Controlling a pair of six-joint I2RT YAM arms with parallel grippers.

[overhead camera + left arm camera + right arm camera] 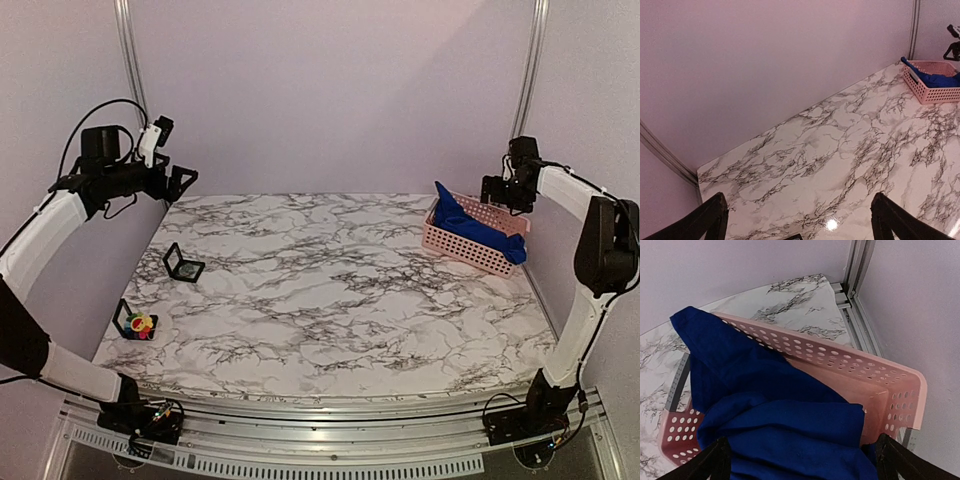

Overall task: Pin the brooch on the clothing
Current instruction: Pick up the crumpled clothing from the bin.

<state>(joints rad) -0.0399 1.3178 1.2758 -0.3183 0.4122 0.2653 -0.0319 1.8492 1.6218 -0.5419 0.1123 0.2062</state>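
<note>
Marble-patterned bench (330, 290) between lilac walls; both arms are raised and nothing is held.

At the far right corner, the royal-blue T-shirt (780, 410) lies crumpled in the pink plastic lattice basket (880, 370), with one peak of cloth over the rim. The right gripper (503, 196) hangs just above it, fingers spread wide and empty. The small flower-shaped brooch with multicoloured petals (142, 323) sits at the near left in a small black L-shaped open holder (127, 320), well apart from the shirt. The left gripper (178, 182) is also spread and empty, up at the far left corner. The shirt looks soft, light and limp, so it will likely sag and bunch; a raised fold or the peak over the rim seems the best place to pinch. The brooch looks rigid, tiny and probably slippery, so it is best taken gently across the petal edges.
</note>
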